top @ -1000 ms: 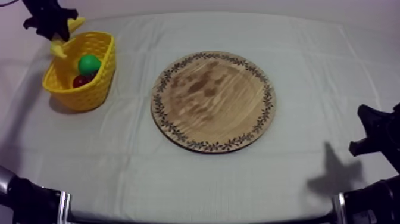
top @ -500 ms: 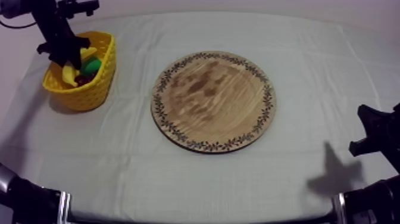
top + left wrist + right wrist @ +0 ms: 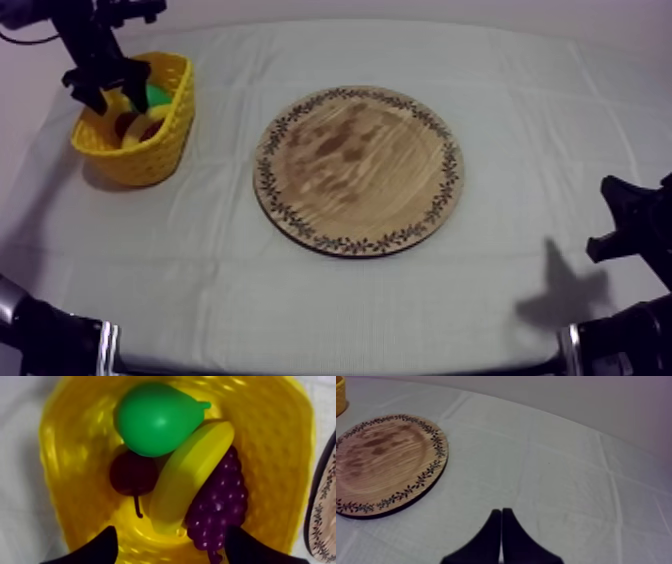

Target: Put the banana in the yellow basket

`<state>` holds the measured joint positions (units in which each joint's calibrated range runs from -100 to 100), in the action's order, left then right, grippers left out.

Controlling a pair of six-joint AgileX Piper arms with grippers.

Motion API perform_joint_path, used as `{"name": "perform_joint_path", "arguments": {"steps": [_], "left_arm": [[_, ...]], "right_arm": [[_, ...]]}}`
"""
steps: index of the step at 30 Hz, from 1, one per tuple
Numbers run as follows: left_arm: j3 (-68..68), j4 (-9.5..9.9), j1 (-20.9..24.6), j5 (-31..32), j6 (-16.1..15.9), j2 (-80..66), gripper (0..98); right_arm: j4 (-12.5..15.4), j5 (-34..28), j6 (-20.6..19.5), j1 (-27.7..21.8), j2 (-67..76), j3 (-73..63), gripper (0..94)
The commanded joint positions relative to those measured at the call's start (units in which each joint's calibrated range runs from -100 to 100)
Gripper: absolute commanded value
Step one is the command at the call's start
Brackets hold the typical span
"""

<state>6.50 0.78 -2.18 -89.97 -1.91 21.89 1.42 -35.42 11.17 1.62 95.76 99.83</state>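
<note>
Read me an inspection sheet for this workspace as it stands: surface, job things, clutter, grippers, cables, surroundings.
Surface: cloth, grey-white, lightly creased.
Job's things: banana lies inside the yellow basket; wooden board bare.
Clutter: pear, grapes and small red fruit, all in the basket around the banana.
Grippers: left gripper open over the basket, holding nothing; right gripper shut on nothing, above the cloth beside the board.
Cables: a black one by the left arm.
Surroundings: plain grey backdrop beyond the table.
</note>
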Motion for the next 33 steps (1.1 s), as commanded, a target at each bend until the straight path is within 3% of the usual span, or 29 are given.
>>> {"name": "perform_joint_path", "arguments": {"steps": [1,6,12,18,24,28,33], "left_arm": [[-0.55,0.3,-0.13,0.01,0.33,-1.42,83.3],[-1.45,0.6,-0.3,0.64,0.99,-6.51,80.6],[1.91,-0.46,-0.01,6.17,1.81,-14.79,68.6],[13.04,-0.89,0.05,19.87,1.45,-26.25,52.7],[29.08,-0.94,0.2,36.38,1.28,-40.69,43.7],[41.65,-0.75,0.04,47.32,2.39,-51.02,38.0],[54.71,0.04,-0.2,56.41,4.49,-62.52,31.0]], "right_arm": [[0.02,0.02,-0.01,-0.01,0.0,0.05,0.2],[0.02,0.02,-0.01,-0.01,0.0,0.05,0.2],[0.02,0.02,-0.01,-0.01,0.0,0.05,0.2],[0.02,0.02,-0.01,-0.01,0.0,0.05,0.2],[0.02,0.02,-0.01,-0.01,0.0,0.05,0.2],[0.02,0.02,-0.01,-0.01,0.0,0.05,0.2],[0.02,0.02,-0.01,-0.01,0.0,0.05,0.2]]}}
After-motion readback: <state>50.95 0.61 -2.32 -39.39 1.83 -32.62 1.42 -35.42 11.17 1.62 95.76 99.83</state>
